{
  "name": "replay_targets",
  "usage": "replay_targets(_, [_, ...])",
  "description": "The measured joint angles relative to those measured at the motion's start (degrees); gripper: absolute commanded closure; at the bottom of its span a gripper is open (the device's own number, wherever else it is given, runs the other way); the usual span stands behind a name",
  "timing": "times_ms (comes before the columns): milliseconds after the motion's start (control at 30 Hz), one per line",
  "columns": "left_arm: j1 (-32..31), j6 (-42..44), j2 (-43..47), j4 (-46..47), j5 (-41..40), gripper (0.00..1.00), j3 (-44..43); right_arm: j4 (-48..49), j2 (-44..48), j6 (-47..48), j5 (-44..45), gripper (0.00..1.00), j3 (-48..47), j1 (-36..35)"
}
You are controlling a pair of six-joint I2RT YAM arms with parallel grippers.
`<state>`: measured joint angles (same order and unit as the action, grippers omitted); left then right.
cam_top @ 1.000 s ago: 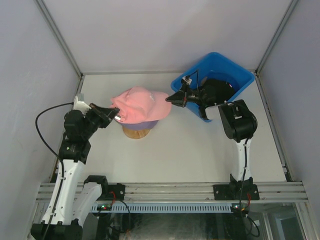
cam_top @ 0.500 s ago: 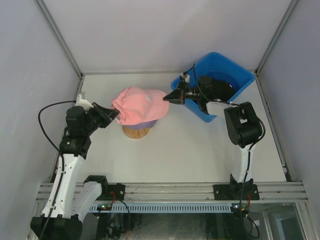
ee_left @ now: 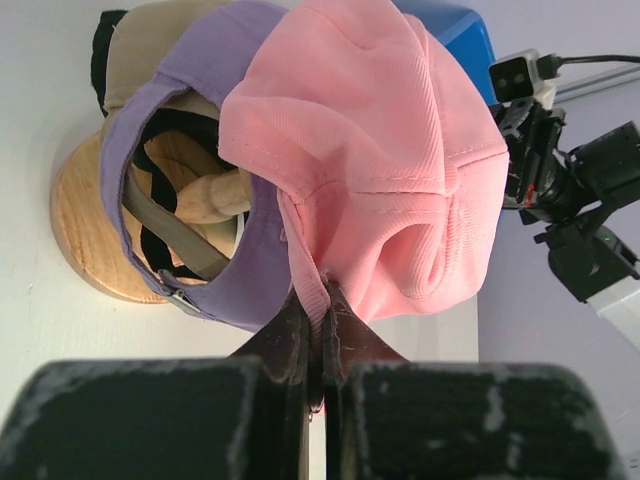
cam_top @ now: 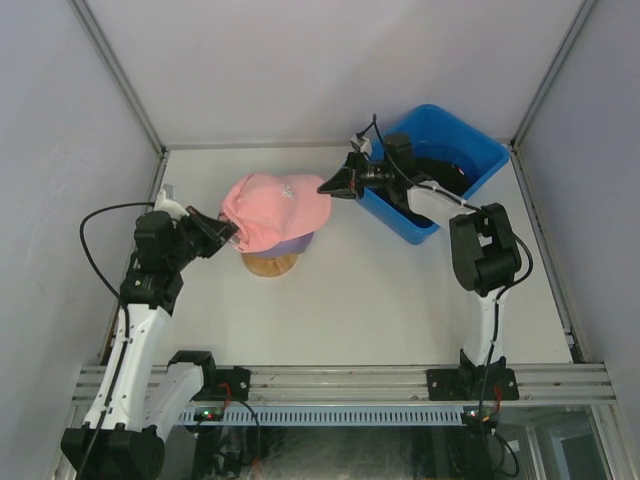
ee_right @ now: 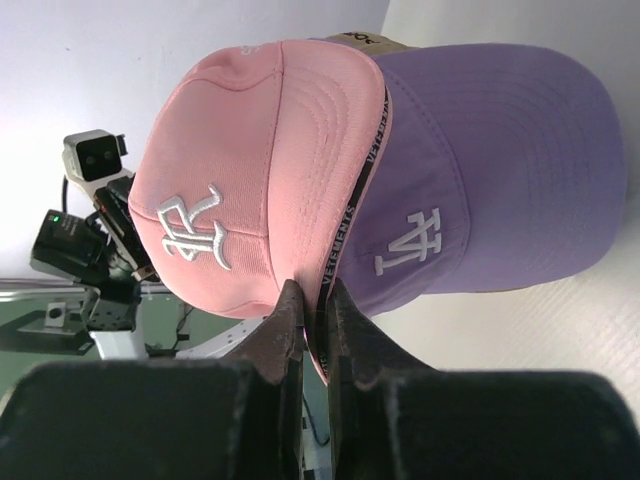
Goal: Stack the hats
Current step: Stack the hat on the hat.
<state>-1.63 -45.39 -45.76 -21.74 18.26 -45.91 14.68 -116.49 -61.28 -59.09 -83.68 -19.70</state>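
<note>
Four hats are stacked together: one pink hat (cam_top: 272, 205), one purple hat (ee_right: 480, 150), one tan hat (ee_left: 150, 40) and the edge of one black hat (ee_left: 100, 50). One wooden stand (ee_left: 85, 230) carries them. One blue bin (cam_top: 470, 140) holds one dark item (cam_top: 440, 172), too unclear to name. Two arms: left arm (cam_top: 150, 290), right arm (cam_top: 485, 260).

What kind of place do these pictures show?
Probably a laboratory robot cell: white panels in an aluminium frame enclose a white table, with the left arm and right arm bolted to a rail.
</note>
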Motion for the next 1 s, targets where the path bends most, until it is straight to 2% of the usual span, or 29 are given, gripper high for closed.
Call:
replay_targets(233, [0.33,1.29,-0.90,-1.86,-0.31,1.00,0.00,-14.45,-1.92,7.43,4.76,0.95,-7.65,-1.97])
replay_targets(600, [0.46,2.03,-1.55,-3.58,-3.65,1.00,-0.02,-25.51,-4.17,12.61,10.60,0.85,-11.67,-2.75])
replay_targets(833, [0.96,1.40,-1.60,-4.81,-5.66,1.00,-0.22,-29.94,-5.95,15.06,14.49,0.85,-14.25,-3.72])
replay_targets(1000, [1.25,0.92,-1.60,-5.57,-6.19,0.99,-0.72,-31.58,-7.56,15.76,16.28,0.92,-16.02,-4.13])
